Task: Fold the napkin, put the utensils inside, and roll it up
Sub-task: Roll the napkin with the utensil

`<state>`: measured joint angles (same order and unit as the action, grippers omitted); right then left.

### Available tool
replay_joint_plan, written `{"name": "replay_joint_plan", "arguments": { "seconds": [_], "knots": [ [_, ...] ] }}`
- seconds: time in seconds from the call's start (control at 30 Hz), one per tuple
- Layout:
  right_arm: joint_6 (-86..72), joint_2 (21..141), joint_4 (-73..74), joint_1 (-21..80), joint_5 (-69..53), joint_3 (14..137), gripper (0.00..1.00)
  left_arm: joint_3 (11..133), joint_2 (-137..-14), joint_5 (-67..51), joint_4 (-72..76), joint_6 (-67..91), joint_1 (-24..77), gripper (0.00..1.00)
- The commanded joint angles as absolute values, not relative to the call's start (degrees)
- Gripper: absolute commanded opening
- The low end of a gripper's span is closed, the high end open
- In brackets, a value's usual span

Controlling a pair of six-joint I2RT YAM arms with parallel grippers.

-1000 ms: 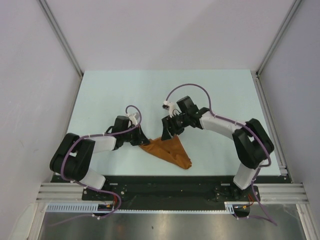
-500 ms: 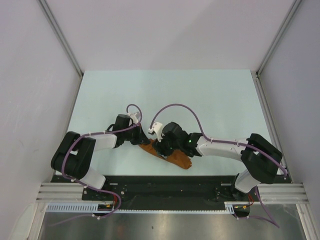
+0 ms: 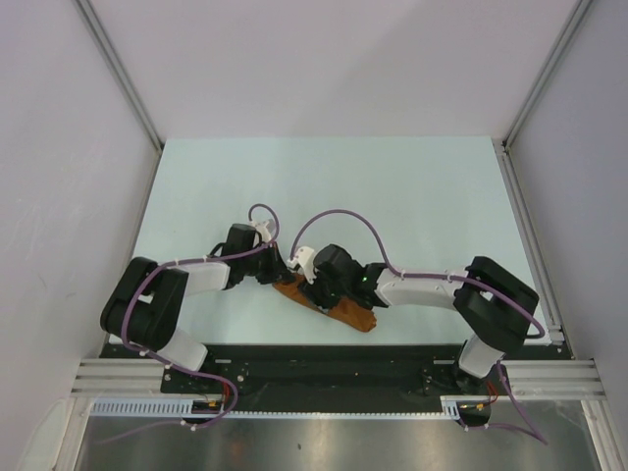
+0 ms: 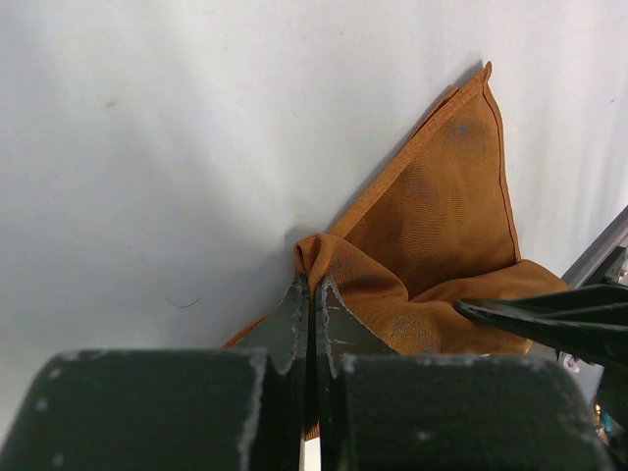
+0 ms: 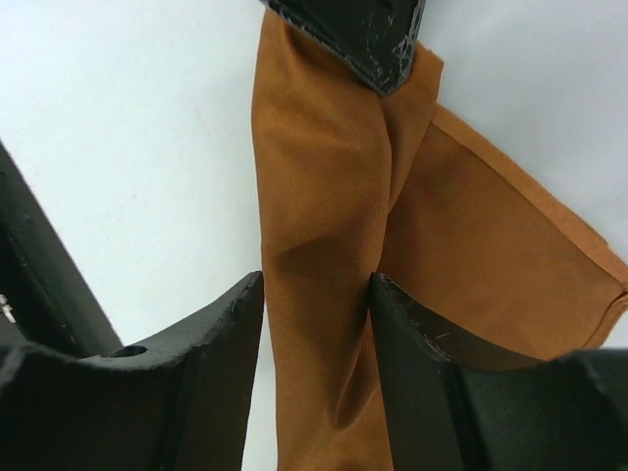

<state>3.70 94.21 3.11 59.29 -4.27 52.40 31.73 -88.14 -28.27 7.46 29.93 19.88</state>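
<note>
Near the table's front edge: two arms reach in from the black mounting rail [image 3: 324, 365] and meet low over a rust-brown soft cloth napkin [image 4: 442, 226], which lies bunched on the pale green tabletop [image 3: 392, 186] just past the rail.
Left gripper [image 4: 312, 287]: jaws pressed together on a puckered corner of the napkin, and the cloth fans away from that pinch.
Right gripper [image 5: 314, 285]: jaws apart, astride a raised ridge of the cloth right beside the left's pinch. Fabric fills the gap, and whether the pads bite yet cannot be told.
Napkin's lie: one hemmed flap lies flat, pointing away from the left wrist camera, and the rest is gathered into a long rumpled strip.
Spoon: not in any view, so its place is unknown.
Far side: more tabletop, well apart from the action, then plain pale walls.
Step, at a guess: rolling the napkin up. It is already partly rolled.
Risk one: if the right jaws close on several layers, a pull drags the whole bundle instead of one edge.
Risk two: with the two grips this close, pulling apart could yank the corner out of the left's pinch.
Risk three: fingertips are crowded, so a careless sweep could knock them together.
</note>
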Motion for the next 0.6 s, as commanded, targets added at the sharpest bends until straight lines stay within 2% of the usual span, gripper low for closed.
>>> {"name": "replay_joint_plan", "arguments": {
  "seconds": [0.0, 0.3, 0.4, 0.43, 0.47, 0.53, 0.57],
  "knots": [
    [4.4, 97.0, 3.0, 59.7, -3.9, 54.6, 0.52, 33.3, -88.9, -26.9, 5.8, 28.7, 20.3, 0.00],
    [3.7, 100.0, 4.8, 59.9, -0.7, 54.8, 0.56, 35.0, -88.9, -27.1, 4.7, 28.6, 20.3, 0.00],
    [2.2, 102.1, 7.5, 59.2, 0.0, 56.1, 0.49, 35.4, -87.5, -27.1, 4.8, 28.7, 20.3, 0.02],
    [1.0, 102.6, 8.6, 58.7, -2.9, 56.4, 0.41, 35.7, -86.8, -26.3, 4.8, 28.7, 20.3, 0.07],
    [0.3, 102.8, 8.8, 57.5, -5.0, 56.3, 0.37, 35.9, -86.1, -25.8, 4.7, 28.7, 20.2, 0.24],
    [-1.5, 103.3, 8.7, 55.9, -12.5, 55.6, 0.29, 36.6, -83.4, -23.8, 3.9, 28.7, 19.5, 0.42],
    [-2.2, 103.3, 8.4, 55.1, -15.2, 55.3, 0.27, 36.6, -82.6, -23.2, 3.6, 28.7, 19.2, 0.60]
  ]
}}
